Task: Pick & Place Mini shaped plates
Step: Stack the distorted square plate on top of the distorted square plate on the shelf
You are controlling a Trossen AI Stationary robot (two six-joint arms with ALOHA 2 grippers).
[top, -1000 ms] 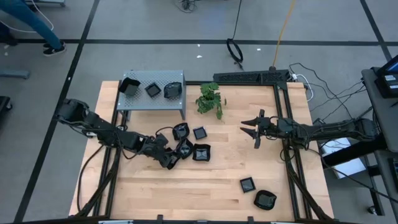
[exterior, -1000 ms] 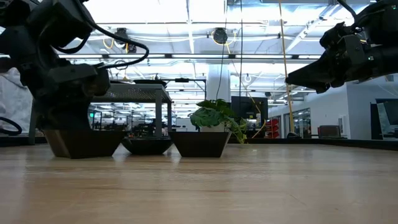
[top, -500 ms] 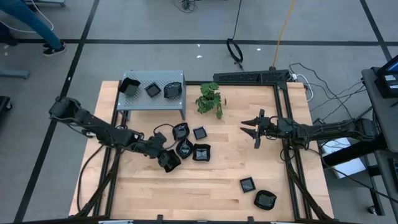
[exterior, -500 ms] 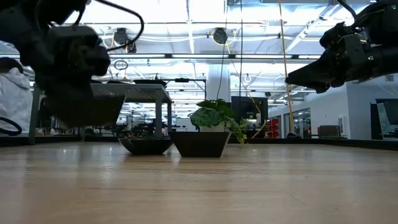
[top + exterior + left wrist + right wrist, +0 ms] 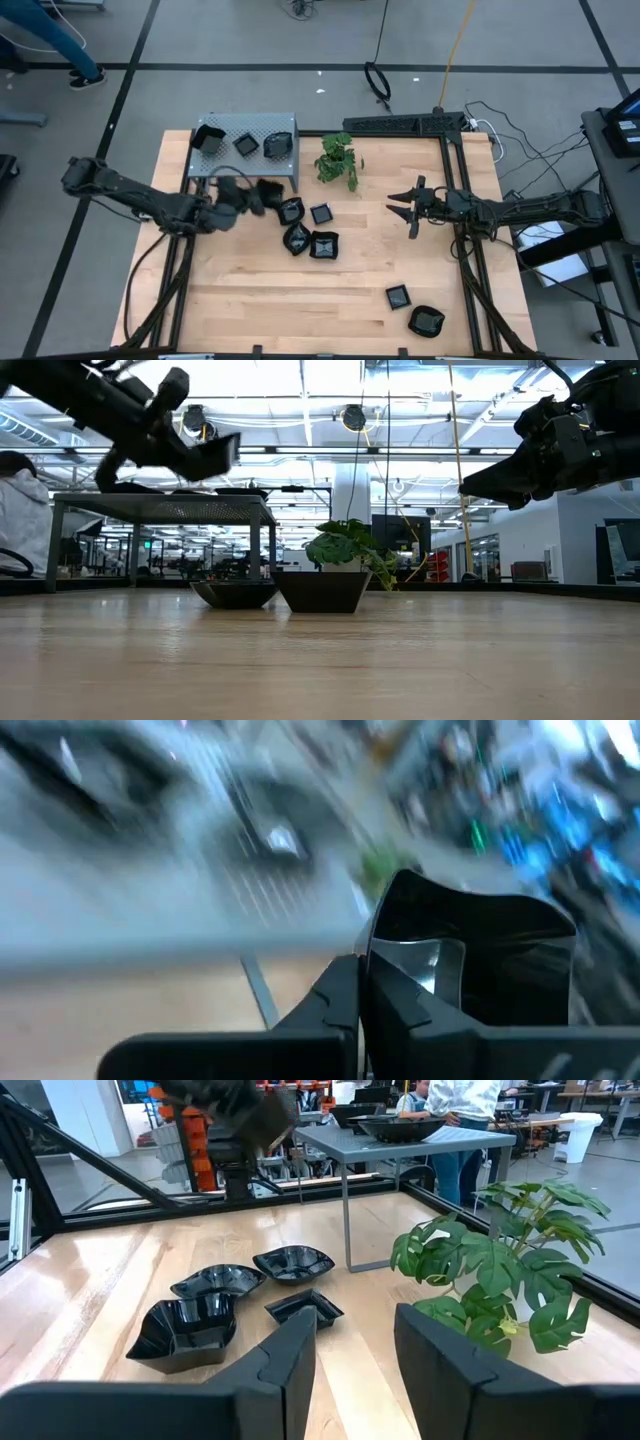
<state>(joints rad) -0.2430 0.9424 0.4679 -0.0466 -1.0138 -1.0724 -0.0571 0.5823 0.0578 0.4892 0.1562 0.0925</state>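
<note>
My left gripper (image 5: 256, 196) hangs above the table in front of the grey perforated box (image 5: 262, 127), shut on a glossy black mini plate (image 5: 271, 190), also seen as the plate (image 5: 470, 955) in the left wrist view. Several more black plates lie in a cluster (image 5: 308, 228) on the wood, and two plates (image 5: 412, 309) lie near the front right. Three plates (image 5: 245, 144) rest on top of the box. My right gripper (image 5: 405, 208) hovers open at the right, pointing toward the cluster. My left gripper pinches the plate's rim (image 5: 378, 945) at one side between its two fingers (image 5: 340, 1005). The fingers come nearly level, pointing toward the table's right. The plate (image 5: 212, 455) is lifted clear of the table, about level with the box top, and stands out beyond the fingertips.
A small green plant (image 5: 338, 160) stands just right of the box. A black metal frame (image 5: 405, 124) runs along the far right and right side. Bare wood lies at the table's near left and middle. A person (image 5: 460, 1110) stands beyond the box.
My left gripper has risen from the cluster with one plate and gone toward the table's far edge and the box, tipping from pointing down to nearly level. The plate, on the wood a second ago, now hangs clear at box-top height.
</note>
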